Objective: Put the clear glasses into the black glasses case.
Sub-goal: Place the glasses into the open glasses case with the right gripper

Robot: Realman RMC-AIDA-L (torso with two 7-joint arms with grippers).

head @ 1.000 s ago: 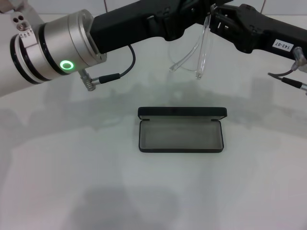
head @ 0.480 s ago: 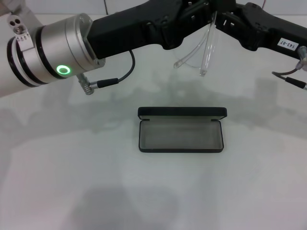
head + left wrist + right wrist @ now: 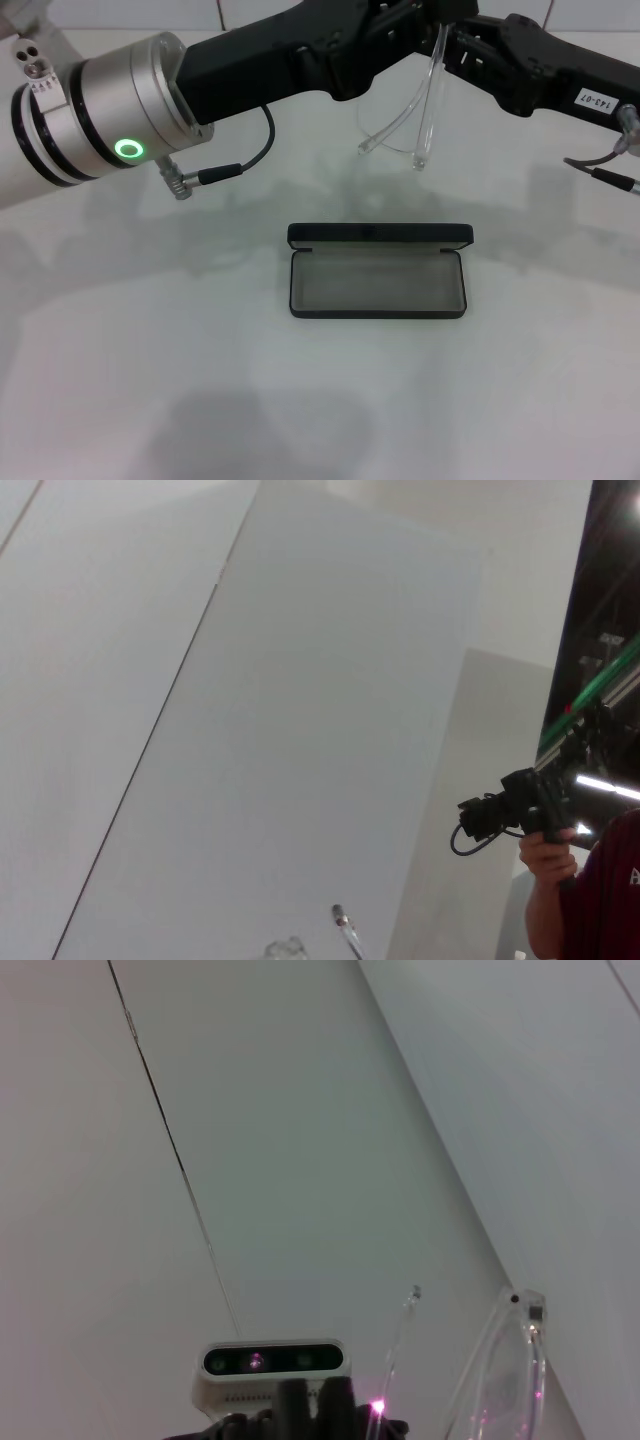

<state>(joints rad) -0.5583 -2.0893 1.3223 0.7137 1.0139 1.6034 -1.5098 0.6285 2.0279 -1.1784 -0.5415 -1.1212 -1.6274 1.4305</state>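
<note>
Clear glasses [image 3: 420, 105] hang between both grippers above the open black glasses case [image 3: 378, 272]; finger state unclear.

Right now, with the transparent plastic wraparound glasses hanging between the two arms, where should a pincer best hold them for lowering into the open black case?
Judging by their pose, grip the clear wraparound glasses at the upper front frame, from above: lens and thin arms dangle freely, leaving the top edge the firmest part.

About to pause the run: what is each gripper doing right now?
Left gripper: raised above the table, at the transparent plastic wraparound glasses; grip cannot be told.
Right gripper: meets them too; cannot be told.
</note>
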